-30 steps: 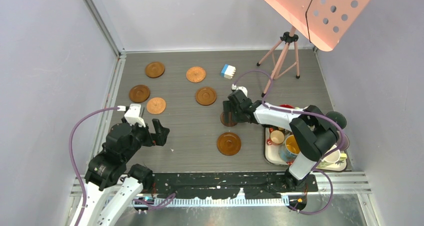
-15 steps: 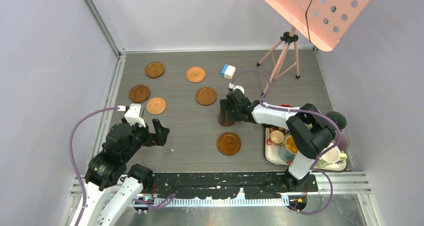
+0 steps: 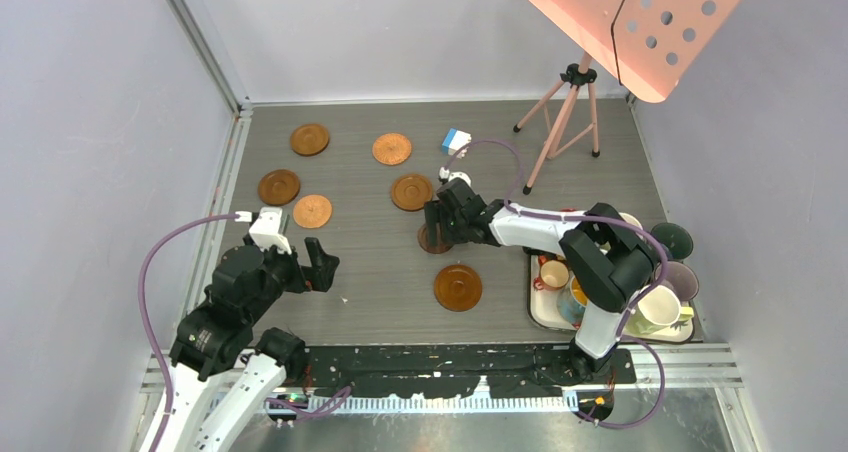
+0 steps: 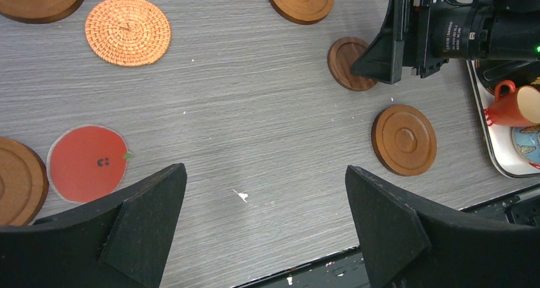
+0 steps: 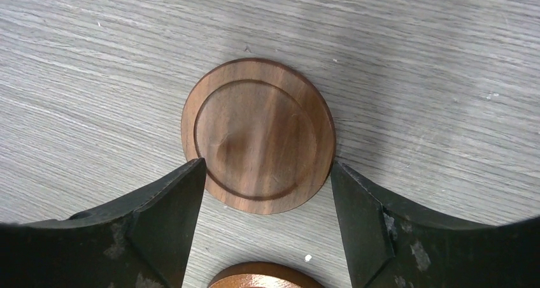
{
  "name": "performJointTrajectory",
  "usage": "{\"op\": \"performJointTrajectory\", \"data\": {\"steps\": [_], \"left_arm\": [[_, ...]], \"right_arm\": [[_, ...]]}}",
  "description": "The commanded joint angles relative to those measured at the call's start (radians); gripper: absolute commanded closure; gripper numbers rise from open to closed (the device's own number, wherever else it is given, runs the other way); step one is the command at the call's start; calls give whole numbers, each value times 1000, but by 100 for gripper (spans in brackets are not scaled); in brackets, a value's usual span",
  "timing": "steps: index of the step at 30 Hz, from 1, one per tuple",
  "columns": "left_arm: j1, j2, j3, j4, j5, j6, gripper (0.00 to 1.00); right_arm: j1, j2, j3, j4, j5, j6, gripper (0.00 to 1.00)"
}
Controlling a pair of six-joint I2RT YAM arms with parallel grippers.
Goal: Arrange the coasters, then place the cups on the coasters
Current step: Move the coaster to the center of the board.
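Several round coasters lie on the grey table: rimmed brown ones [image 3: 309, 139] [image 3: 412, 192] [image 3: 458, 287], woven ones [image 3: 392, 149] [image 3: 312, 211], and a red one [image 4: 88, 163]. My right gripper [image 5: 265, 167] is closing on a dark brown coaster [image 5: 258, 132] that lies flat on the table; its fingertips touch the disc's two sides. From above, that coaster [image 3: 430, 240] sits mid-table. My left gripper [image 4: 264, 169] hangs open over bare table at the near left. The cups stand crowded at the right: small orange [image 3: 553, 272], blue with yellow inside [image 3: 580, 297], cream [image 3: 655, 310], dark green [image 3: 672, 240].
A white tray [image 3: 540, 317] holds some cups at the near right. A blue-and-white block [image 3: 456, 140] lies at the back. A pink tripod [image 3: 565, 102] under a perforated pink panel [image 3: 640, 22] stands at the back right. Grey walls close in on both sides.
My right gripper has slid left across the table with the dark brown coaster between its fingers, and the jaws have narrowed. The left arm has not moved.
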Motion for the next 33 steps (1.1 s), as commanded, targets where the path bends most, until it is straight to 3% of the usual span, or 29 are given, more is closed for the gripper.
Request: {"op": "performJointTrajectory", "data": {"steps": [1,10,20,25,33], "left_arm": [[-4,9,3,17,12,-4,0],[-4,26,5,20,9,-6,0],[-4,45,-4,42,-15,-27,1],[-4,97,19,26,-91,-43,1],[-4,170,34,20,-199,-104,0]], "right_arm": [[8,5,52,-5,-16,8,22],[12,-99,74,-114,-20,-23,25],[120,-214,-37,-159,-40,-13,39],[168,-261,-102,-161,-39,10,47],[190,-283,-253,-122,-20,26,50]]}}
